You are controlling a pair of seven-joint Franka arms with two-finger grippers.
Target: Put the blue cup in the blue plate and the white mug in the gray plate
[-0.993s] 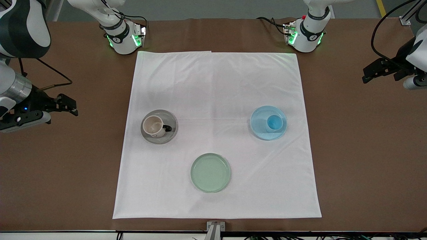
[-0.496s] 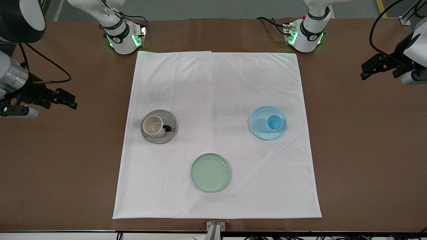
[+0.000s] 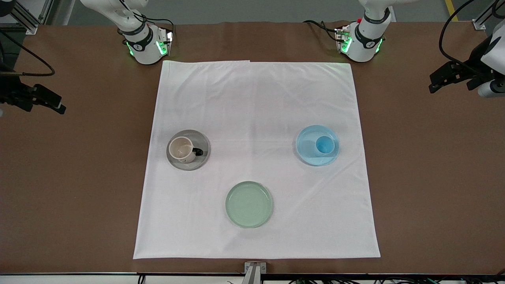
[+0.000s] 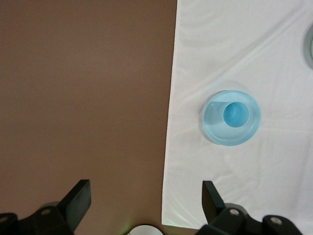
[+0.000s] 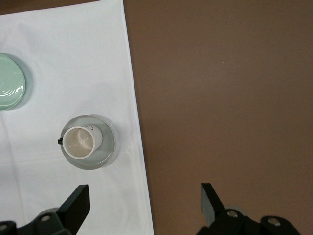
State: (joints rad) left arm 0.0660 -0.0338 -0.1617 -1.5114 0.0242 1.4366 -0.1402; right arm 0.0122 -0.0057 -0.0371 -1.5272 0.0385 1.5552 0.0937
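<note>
Since half a second ago, drawn higher and closer to the frame's edge: right claw [image 3: 60,106], spread wide over bare table [image 3: 79,189]. Nearly unmoved at its own end: left claw [image 3: 432,84], wide too. Unshifted at mid height of the frame: gray plate [image 3: 200,157] carrying white mug [image 3: 180,149], upright, handle toward the left arm's end; blue plate [image 3: 305,152] carrying blue cup [image 3: 324,145], upright, mouth up.

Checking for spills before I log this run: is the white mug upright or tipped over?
Upright. The white mug stands in the gray plate, its round open mouth facing up in the right wrist view; it looks empty.
</note>
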